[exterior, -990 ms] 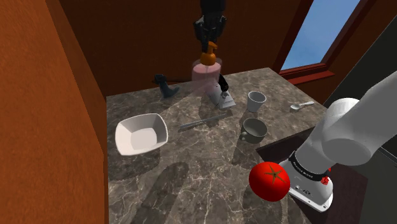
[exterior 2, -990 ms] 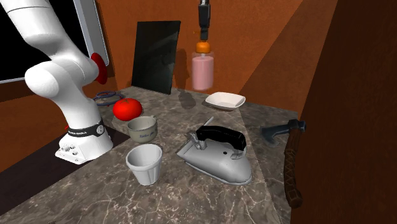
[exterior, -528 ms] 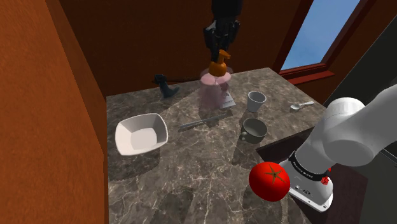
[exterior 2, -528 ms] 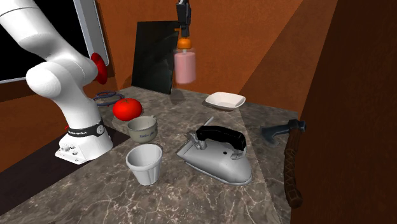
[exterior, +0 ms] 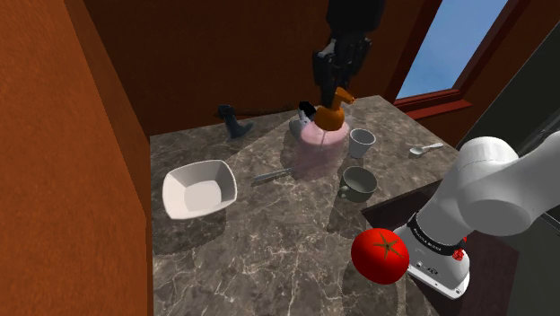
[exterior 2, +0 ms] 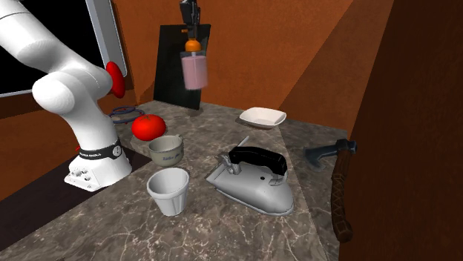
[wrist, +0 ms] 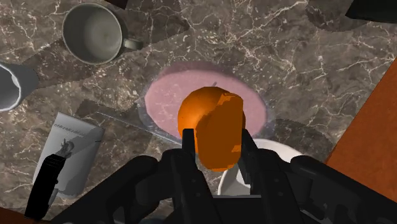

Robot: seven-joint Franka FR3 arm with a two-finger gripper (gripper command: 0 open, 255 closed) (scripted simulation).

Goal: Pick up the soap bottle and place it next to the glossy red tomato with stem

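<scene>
Over the marble counter point(exterior: 269, 242), lifted clear of it: pink soap bottle point(exterior: 321, 145) point(exterior 2: 194, 72) point(wrist: 162, 107), hanging straight beneath the gripper point(exterior: 335, 88) point(exterior 2: 191, 31) point(wrist: 219, 149), pinched at its orange top between the black fingers. Seen from the shoulder view, red tomato point(exterior: 380, 254) point(exterior 2: 148, 127) at five o'clock from the bottle, well apart.

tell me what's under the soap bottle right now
The soap bottle hangs in the air from the gripper, shut on its orange pump. Below it the wrist view shows marble counter around its pink body; the spot straight beneath is hidden.
</scene>
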